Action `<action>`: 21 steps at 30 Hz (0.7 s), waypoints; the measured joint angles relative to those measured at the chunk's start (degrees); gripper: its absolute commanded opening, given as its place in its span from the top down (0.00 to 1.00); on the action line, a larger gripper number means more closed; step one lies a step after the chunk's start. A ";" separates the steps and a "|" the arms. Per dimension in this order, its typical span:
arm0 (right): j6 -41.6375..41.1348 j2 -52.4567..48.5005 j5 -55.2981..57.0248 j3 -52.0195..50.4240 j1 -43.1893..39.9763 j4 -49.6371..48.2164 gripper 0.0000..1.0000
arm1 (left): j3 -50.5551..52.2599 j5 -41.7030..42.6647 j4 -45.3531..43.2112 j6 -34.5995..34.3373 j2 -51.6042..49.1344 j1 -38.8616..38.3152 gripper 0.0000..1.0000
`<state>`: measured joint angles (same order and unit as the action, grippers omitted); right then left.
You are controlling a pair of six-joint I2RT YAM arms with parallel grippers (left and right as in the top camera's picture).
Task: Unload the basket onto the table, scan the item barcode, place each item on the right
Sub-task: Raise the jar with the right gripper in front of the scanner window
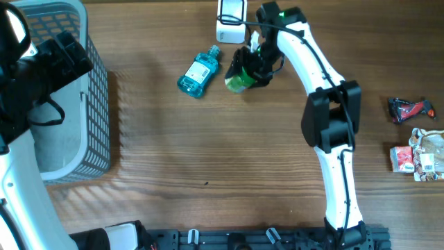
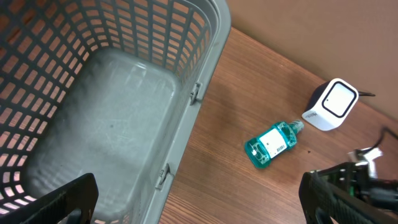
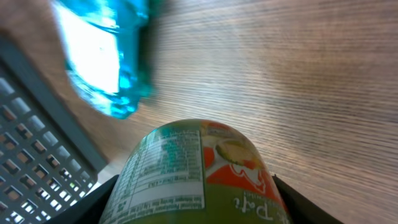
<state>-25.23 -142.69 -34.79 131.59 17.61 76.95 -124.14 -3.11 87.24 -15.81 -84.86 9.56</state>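
A green labelled can [image 1: 239,80] is held off the table at the back, with my right gripper [image 1: 254,67] shut on it just below the white scanner [image 1: 230,21]. In the right wrist view the can [image 3: 199,177] fills the space between the fingers, its printed label facing the camera. A blue bottle [image 1: 199,72] lies on the wood to the left of the can. My left gripper [image 2: 199,202] hangs open over the edge of the grey basket [image 2: 205,81], with nothing between its fingers [image 2: 62,202].
The grey basket [image 1: 97,104] stands at the left edge of the table. Small packets [image 1: 420,156] and a red and black item [image 1: 409,109] lie at the far right. The scanner [image 2: 333,104] and the blue bottle [image 2: 272,144] also show in the left wrist view.
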 measured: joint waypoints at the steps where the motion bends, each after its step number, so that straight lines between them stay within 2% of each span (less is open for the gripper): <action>1: 0.96 2.91 3.19 -0.26 0.50 -6.23 0.49 | 0.00 0.00 0.00 0.00 -0.02 0.00 0.00; 5: 3.41 7.85 11.43 -0.26 1.88 -19.61 0.48 | 0.00 0.00 0.00 0.00 0.00 0.00 0.00; 9: 6.34 10.23 19.41 -0.13 3.52 -32.61 0.51 | 0.00 0.00 0.02 0.00 -0.02 0.00 0.00; 16: 13.20 6.34 23.32 -0.26 4.11 -57.46 0.51 | 0.00 -0.02 -0.09 0.00 0.00 0.00 0.00; 21: 14.16 0.96 23.76 -0.26 4.11 -66.66 0.51 | 0.00 0.00 -0.02 0.00 0.00 0.00 0.00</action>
<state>-11.07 -141.73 -11.03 131.33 21.71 10.28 -124.14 -3.11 87.22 -15.81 -84.86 9.56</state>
